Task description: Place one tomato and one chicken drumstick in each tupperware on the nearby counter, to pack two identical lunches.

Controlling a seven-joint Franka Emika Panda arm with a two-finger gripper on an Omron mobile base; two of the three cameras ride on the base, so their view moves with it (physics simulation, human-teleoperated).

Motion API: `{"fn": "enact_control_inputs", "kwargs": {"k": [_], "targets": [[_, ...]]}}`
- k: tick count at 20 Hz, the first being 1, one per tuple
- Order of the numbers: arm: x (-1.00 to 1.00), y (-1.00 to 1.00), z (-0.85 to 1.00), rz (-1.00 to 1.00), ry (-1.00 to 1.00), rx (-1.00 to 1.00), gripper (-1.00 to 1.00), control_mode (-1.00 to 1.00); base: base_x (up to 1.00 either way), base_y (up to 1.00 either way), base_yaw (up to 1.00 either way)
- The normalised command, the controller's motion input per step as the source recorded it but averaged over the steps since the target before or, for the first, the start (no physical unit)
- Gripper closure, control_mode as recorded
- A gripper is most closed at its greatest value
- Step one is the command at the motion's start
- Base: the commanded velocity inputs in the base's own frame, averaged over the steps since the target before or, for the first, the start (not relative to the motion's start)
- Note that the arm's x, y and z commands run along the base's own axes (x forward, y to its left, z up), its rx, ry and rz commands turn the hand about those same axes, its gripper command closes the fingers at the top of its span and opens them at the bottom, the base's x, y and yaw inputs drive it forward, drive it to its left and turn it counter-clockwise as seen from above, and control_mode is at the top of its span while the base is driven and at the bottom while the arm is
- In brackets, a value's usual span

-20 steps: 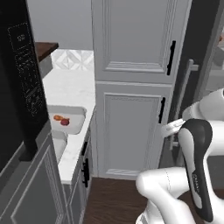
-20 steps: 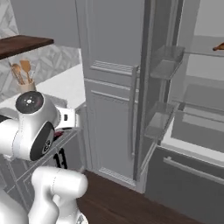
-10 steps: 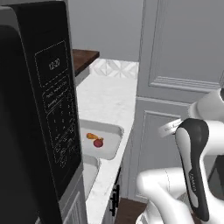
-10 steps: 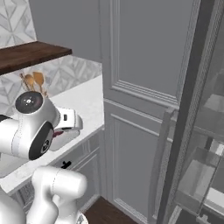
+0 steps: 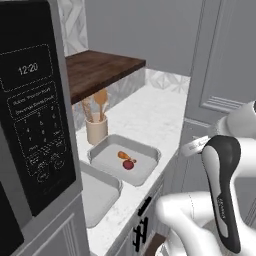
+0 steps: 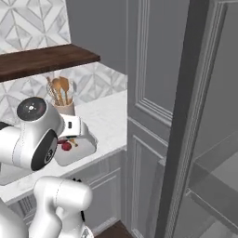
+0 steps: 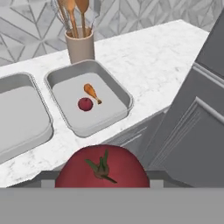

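My gripper (image 7: 101,183) is shut on a red tomato (image 7: 101,169) with a green stem, held above the front edge of the counter (image 7: 153,52). On the white marble counter lie two pale grey tupperware side by side. The right tupperware (image 7: 124,99) holds a small tomato (image 7: 85,104) and a chicken drumstick (image 7: 92,93). The left tupperware (image 7: 19,114) shows nothing inside. In the left base view the filled tupperware (image 5: 146,172) has the tomato (image 5: 128,164) and drumstick (image 5: 123,156), and the other tupperware (image 5: 97,192) lies nearer.
A beige cup of wooden utensils (image 7: 80,41) stands just behind the filled tray. A black microwave (image 5: 35,125) stands at the left, beside a dark wooden shelf (image 5: 100,67). A tall grey panelled cabinet (image 5: 220,65) rises to the right of the counter.
The whole picture has swung toward the counter as the base moved; the trays, cup and shelf now sit nearer and more central. The grip on the tomato is unchanged.
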Motion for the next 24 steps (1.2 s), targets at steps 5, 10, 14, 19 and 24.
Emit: {"fn": "enact_control_inputs", "kwargs": {"k": [5, 10, 14, 19, 24], "targets": [[0.0, 0.0, 0.0, 0.0, 0.0, 0.0, 1.0, 1.0, 0.92, 0.54, 0.58], [0.0, 0.0, 0.0, 0.0, 0.0, 0.0, 1.0, 1.0, 0.82, 0.81, 0.51], [0.47, 1.0, -0.67, 0.32, 0.15, -0.05, 1.0, -1.0, 0.0, 0.0, 0.0], [0.45, 1.0, -0.58, 0.18, 0.11, -0.1, 1.0, -1.0, 0.0, 0.0, 0.0], [0.6, 0.94, -0.39, 0.14, 0.11, -0.02, 1.0, -1.0, 0.0, 0.0, 0.0]]}}
